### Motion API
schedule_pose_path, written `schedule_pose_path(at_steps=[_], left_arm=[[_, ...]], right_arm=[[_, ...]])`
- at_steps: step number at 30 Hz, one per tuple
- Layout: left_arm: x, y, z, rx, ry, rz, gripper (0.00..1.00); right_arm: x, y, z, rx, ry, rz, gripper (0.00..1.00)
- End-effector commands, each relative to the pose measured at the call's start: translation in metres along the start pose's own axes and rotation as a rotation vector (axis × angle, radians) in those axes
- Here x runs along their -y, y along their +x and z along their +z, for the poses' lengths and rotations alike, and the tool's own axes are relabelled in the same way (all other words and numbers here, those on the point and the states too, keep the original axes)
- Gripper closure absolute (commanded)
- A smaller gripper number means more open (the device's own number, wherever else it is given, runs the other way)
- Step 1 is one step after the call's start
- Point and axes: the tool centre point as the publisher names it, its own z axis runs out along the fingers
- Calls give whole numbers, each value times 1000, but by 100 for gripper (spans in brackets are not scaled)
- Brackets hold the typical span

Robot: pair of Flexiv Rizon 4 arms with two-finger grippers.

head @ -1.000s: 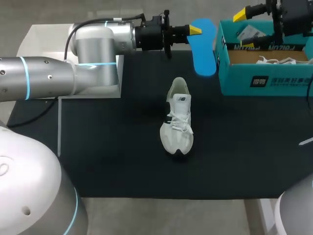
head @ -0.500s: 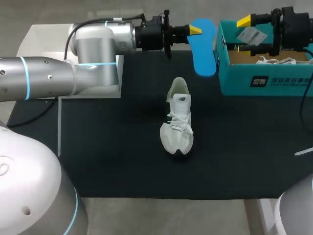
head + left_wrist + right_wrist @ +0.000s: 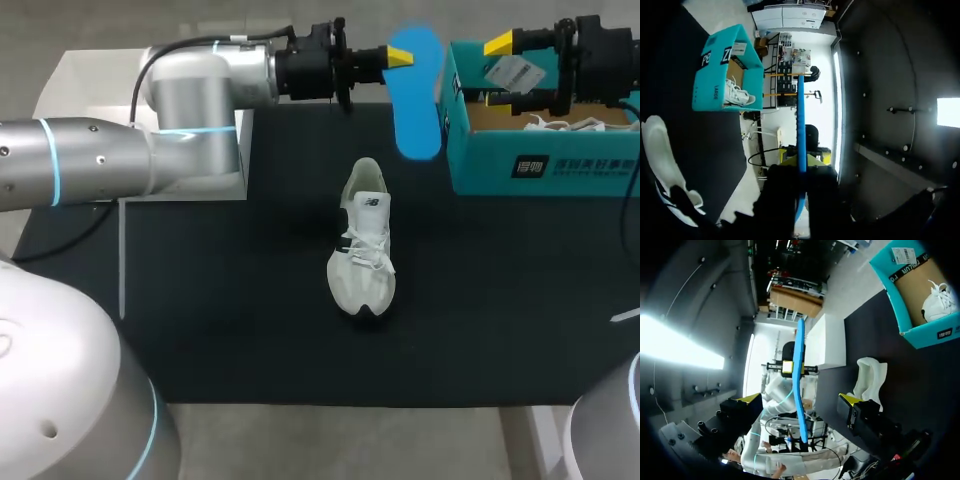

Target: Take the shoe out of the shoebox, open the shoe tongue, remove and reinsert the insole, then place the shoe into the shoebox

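Left claw (image 3: 398, 60) pinches the insole (image 3: 415, 100); right claw (image 3: 500, 71) gapes; shoebox (image 3: 540, 166) holds a shoe (image 3: 566, 125).

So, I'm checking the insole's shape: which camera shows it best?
The head view: the blue insole turns its broad face to the camera, held by the left claw. Both wrist views catch it only edge-on, as a thin line.

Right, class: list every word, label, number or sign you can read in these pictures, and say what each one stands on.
Turquoise cardboard shoebox, front wall: black label with white characters, too blurred to quote.
Shoebox rim: dark lettering, upside down, not clear.
White sticker on the shoebox: too small.
White mesh trainer, tongue: small logo, unreadable.
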Motion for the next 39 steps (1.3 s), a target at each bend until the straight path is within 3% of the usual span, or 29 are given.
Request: schedule_pose_path(at_steps=[1,17,19,22,25,30,34,39], left_arm=[[-14,4,-7,-48,110,542,100],[-17,8,-7,-31,89,573,100],[-14,2,-8,-84,85,799,100],[-11,-4,-9,-117,19,1103,100],[-8,-3,-10,-135,-25,1293,100],[-2,7,-13,-69,-172,1645,100],[0,26,-12,7,-177,1763,100],[0,28,-13,12,-166,1748,100]], right_arm=[[0,0,1,2,-2,1,0],[0,0,1,2,-2,1,0],[0,0,1,2,-2,1,0],[0,0,1,2,-2,1,0],[0,0,1,2,-2,1,0],[0,0,1,2,-2,1,0],[0,0,1,2,-2,1,0],[0,0,1,2,-2,1,0]])
